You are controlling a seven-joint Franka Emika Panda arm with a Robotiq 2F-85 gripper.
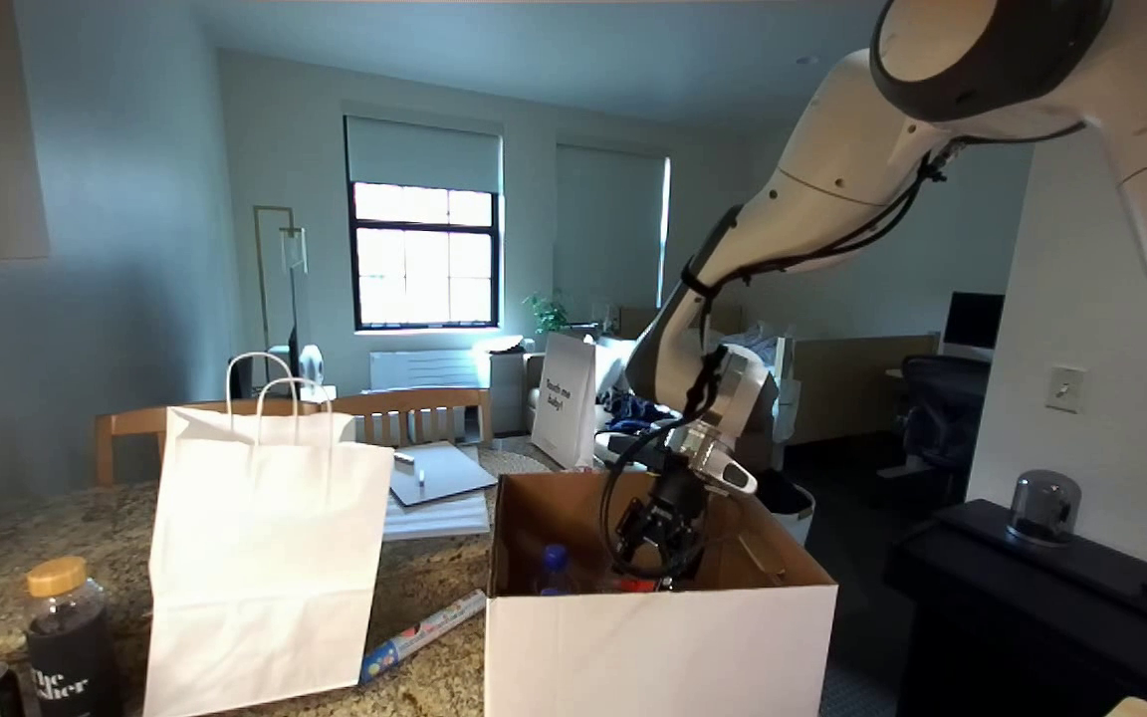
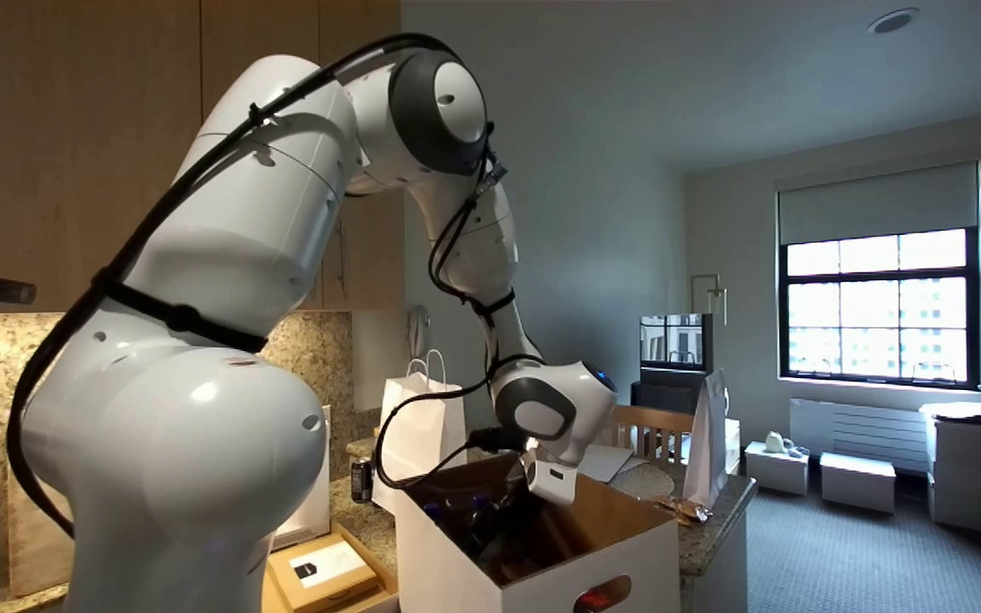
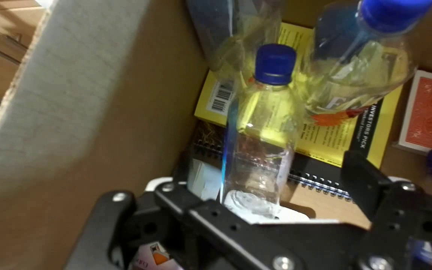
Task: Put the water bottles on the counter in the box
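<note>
The hand (image 3: 268, 165) is inside the box (image 1: 658, 657), with its fingers standing apart. In the wrist view, one water bottle (image 3: 264, 123) shows between them; other water bottles (image 3: 354, 71) are also inside the box.

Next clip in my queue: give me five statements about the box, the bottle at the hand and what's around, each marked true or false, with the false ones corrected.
1. The hand is inside the cardboard box. True.
2. Its fingers are squeezing the bottle between them. False: in the wrist view they stand apart, with space showing on both sides of the bottle.
3. That bottle's cap is blue. True.
4. The handled white paper bag stands inside the box. False: it stands on the counter, beside the box.
5. A yellow book lies in the box. True.
</note>
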